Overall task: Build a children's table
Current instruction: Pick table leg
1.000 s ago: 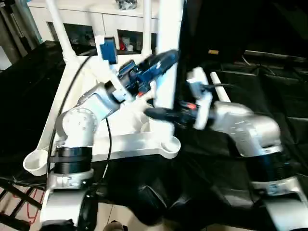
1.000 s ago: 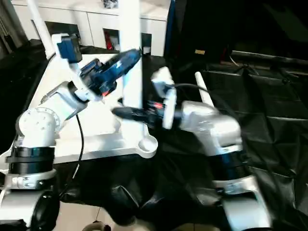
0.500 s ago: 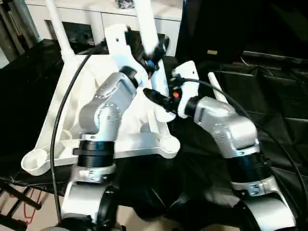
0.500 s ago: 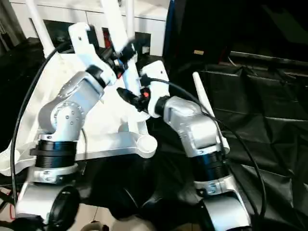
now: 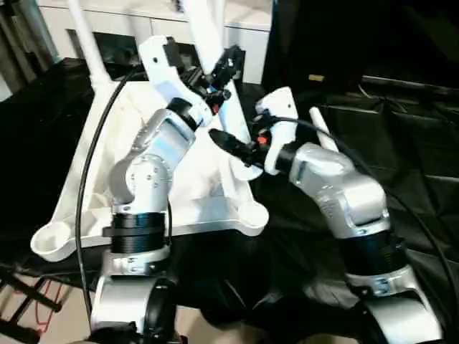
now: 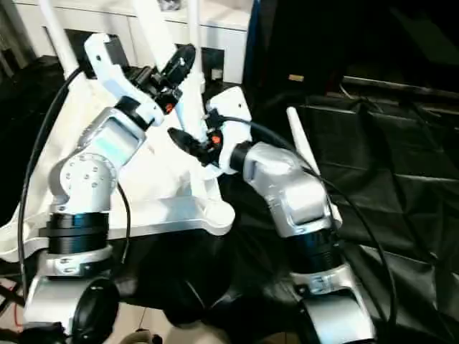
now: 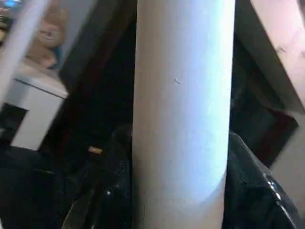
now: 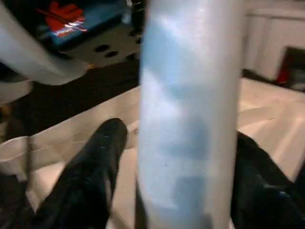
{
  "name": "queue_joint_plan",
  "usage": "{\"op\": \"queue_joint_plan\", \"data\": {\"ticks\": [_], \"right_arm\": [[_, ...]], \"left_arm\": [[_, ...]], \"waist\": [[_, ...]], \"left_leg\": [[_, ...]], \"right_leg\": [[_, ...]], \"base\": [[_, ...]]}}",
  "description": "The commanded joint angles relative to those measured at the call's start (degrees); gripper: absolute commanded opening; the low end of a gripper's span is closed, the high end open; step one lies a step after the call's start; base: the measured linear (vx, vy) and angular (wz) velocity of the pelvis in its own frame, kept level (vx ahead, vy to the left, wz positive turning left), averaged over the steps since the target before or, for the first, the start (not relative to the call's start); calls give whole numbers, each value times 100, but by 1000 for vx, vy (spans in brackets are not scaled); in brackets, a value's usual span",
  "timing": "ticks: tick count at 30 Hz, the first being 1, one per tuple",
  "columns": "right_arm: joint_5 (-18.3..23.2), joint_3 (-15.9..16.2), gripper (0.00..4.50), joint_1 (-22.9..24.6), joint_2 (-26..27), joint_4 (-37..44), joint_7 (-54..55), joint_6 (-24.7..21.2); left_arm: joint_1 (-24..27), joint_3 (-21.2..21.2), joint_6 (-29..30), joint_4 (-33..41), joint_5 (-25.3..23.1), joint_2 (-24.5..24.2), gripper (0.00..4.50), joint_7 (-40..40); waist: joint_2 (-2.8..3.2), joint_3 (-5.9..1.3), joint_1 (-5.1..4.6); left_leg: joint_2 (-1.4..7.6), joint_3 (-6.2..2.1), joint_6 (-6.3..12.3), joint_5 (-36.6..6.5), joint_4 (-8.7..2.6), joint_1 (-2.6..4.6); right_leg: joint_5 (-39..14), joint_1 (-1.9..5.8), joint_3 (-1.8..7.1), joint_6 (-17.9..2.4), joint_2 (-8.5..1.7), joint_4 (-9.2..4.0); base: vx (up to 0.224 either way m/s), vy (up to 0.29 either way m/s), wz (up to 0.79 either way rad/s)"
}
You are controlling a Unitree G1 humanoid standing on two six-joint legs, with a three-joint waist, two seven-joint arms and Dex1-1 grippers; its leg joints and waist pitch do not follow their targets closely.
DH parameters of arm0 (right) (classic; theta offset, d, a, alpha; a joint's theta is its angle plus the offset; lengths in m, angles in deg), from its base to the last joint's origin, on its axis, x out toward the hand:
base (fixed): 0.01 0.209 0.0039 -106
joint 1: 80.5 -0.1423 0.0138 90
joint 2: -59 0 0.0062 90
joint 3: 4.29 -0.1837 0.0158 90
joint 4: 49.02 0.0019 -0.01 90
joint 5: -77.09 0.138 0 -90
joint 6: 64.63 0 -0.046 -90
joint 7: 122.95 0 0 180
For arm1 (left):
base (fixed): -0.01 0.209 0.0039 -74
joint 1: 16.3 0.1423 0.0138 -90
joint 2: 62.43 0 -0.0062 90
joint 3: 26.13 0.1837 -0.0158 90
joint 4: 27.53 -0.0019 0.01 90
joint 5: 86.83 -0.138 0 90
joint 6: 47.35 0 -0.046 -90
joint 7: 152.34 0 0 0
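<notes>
The white tabletop (image 5: 208, 211) lies underside up on black cloth, its round corner sockets at the near edge. A white leg (image 5: 201, 21) rises tilted from its right side, top leaning left. My left gripper (image 5: 219, 72) is shut on this leg high up, and its fingers (image 7: 119, 157) press both sides of the tube (image 7: 183, 95). My right gripper (image 5: 233, 147) stands lower on the same leg (image 8: 190, 95). It is open, with a gap between one finger (image 8: 100, 157) and the tube. Another leg (image 5: 86, 43) stands upright in the far left corner.
A loose white leg (image 5: 323, 132) lies on the black cloth (image 5: 401, 143) right of the tabletop. A white cabinet (image 5: 136, 21) stands behind the table. Red cables (image 5: 36, 301) lie on the floor at the near left.
The held leg has tipped from upright to leaning left. My left gripper has moved and closed on it. My right gripper's fingers have spread apart.
</notes>
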Motion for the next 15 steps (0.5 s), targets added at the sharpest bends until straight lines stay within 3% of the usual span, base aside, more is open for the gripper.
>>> {"op": "queue_joint_plan", "data": {"ticks": [1, 7, 15], "right_arm": [[247, -52, 337, -137, -285, -21, -477, -221], [522, -4, 337, -353, -906, -189, -1187, -954], [588, 93, 337, -597, -1073, -505, -1397, -1165]], "left_arm": [[4, 292, 76, -151, -42, -199, 185, -549], [-87, 578, 171, -149, -97, -565, 185, -1175], [-95, 732, 292, -39, 81, -596, 185, -1479]], "waist": [[22, -486, 3], [3, -493, 18], [-12, -495, 20]], "left_leg": [[49, 6, -33, -1069, -379, 105], [54, 11, -16, -952, -363, 94], [64, 15, -44, -936, -354, 91]], "right_leg": [[-1294, 344, 220, -753, -263, -410], [-1124, 371, 222, -921, -275, -370], [-1198, 370, 215, -991, -287, -367]], "base": [[0, 0, 0], [0, 0, 0], [0, 0, 0]]}}
